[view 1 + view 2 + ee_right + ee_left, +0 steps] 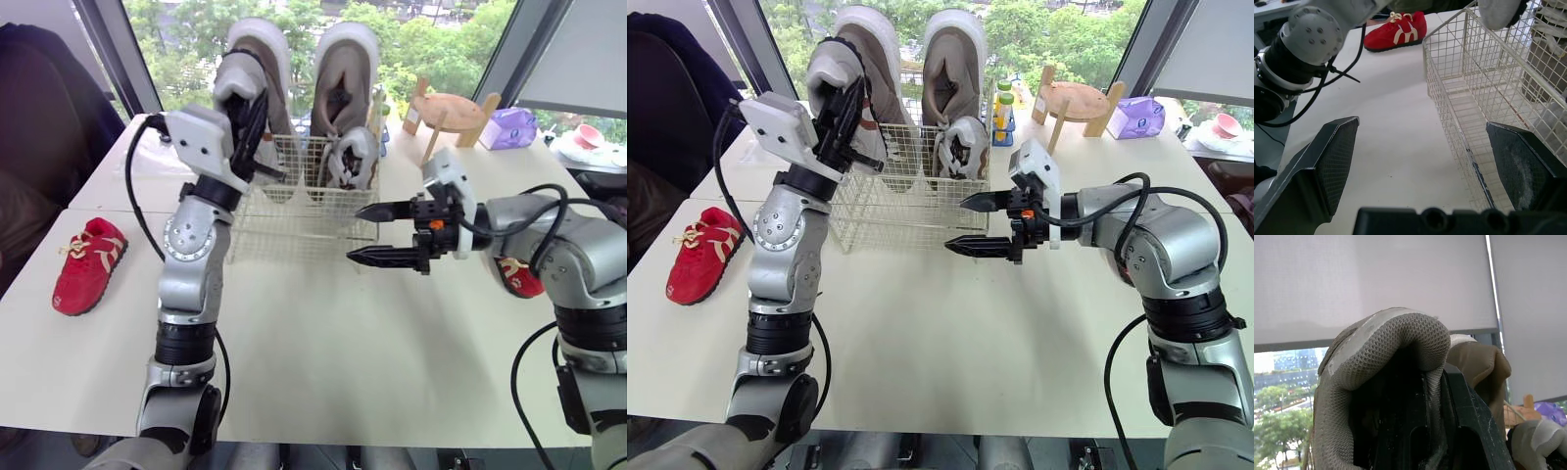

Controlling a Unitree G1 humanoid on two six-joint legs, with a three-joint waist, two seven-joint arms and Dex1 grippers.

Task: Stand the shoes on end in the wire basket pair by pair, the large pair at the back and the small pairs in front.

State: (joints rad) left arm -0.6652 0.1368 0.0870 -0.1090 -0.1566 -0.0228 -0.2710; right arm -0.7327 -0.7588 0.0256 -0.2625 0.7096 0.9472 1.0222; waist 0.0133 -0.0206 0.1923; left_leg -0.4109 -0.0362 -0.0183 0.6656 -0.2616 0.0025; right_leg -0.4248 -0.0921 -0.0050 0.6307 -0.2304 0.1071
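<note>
Two large beige shoes stand on end at the back of the wire basket. A small grey shoe stands in its front right part. My left gripper is shut on the other small grey shoe, holding it over the basket's front left. In front of the basket's right end, my right gripper hovers open and empty. One red shoe lies on the table at the far left. Another red shoe peeks out behind my right arm.
A wooden stand and a purple packet sit behind the basket to the right, with small bottles next to the basket. The white table stretches bare in front of the basket.
</note>
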